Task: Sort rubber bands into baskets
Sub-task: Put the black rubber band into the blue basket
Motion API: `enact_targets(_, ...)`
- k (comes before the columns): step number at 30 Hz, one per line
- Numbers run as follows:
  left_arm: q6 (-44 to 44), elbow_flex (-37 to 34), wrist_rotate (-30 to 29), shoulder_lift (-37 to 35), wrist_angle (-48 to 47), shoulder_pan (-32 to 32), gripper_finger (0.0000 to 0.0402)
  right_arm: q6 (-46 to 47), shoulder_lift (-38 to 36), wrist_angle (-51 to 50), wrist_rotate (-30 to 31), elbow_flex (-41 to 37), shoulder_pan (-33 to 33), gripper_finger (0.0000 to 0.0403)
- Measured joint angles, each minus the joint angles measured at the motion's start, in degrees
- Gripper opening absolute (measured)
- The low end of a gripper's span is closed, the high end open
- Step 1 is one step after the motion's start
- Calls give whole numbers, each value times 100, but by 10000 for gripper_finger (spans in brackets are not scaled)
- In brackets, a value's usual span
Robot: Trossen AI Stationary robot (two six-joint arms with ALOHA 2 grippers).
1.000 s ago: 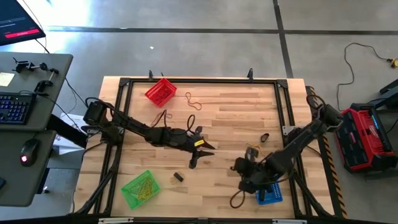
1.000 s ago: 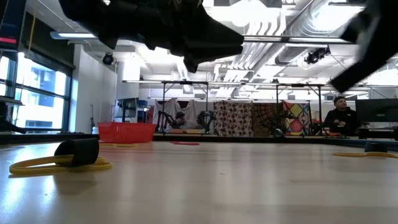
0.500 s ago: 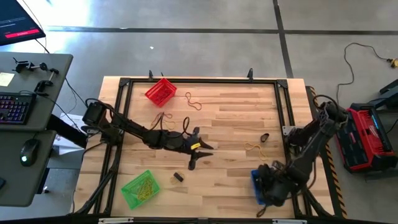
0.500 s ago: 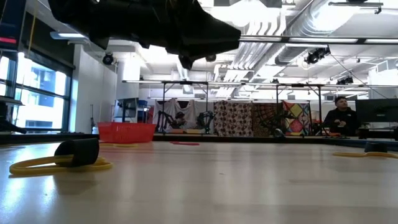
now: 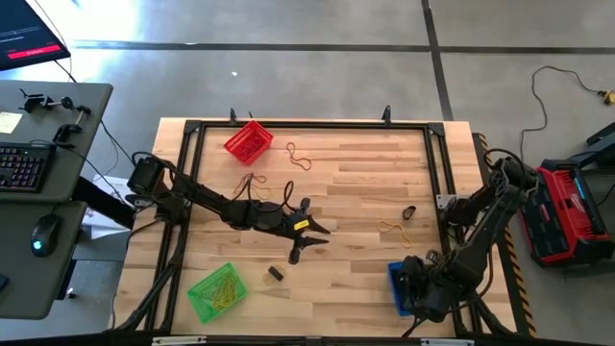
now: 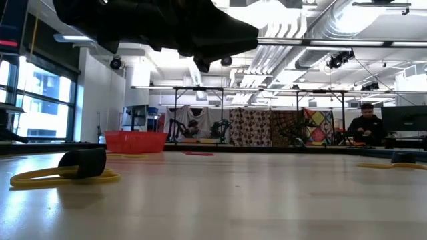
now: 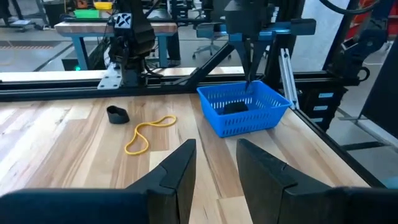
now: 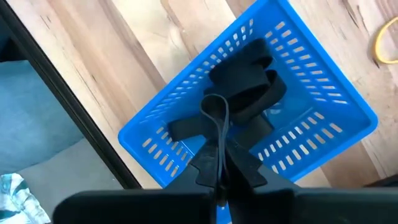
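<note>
While right tool [image 8: 219,177] pinches black band [image 8: 216,124] over half-hidden blue basket [image 5: 396,285], left tool [image 7: 214,168] gapes.

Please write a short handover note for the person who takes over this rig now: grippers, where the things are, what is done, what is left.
Right gripper: shut on a black rubber band, above the blue basket, which already holds black bands.
Left gripper: open, empty, over mid-table.
Green basket: near-left corner, holds yellow bands.
Red basket: far-left.
Left to sort: yellow band and black band on the right side, black one by the green basket, reddish-orange loops near the red basket.
</note>
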Motion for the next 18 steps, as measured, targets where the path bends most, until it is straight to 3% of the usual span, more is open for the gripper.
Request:
enact_targets(3, 2, 0, -1, 0, -10, 0, 108, 113, 0, 124, -19, -157, -12, 0)
enact_targets(8, 50, 0, 2, 0, 50, 0, 108, 186, 4, 869, -660, -701, -93, 0)
enact_targets(18, 140, 0, 166, -4, 136, 4, 108, 249, 7, 859, -695, -850, -162, 0)
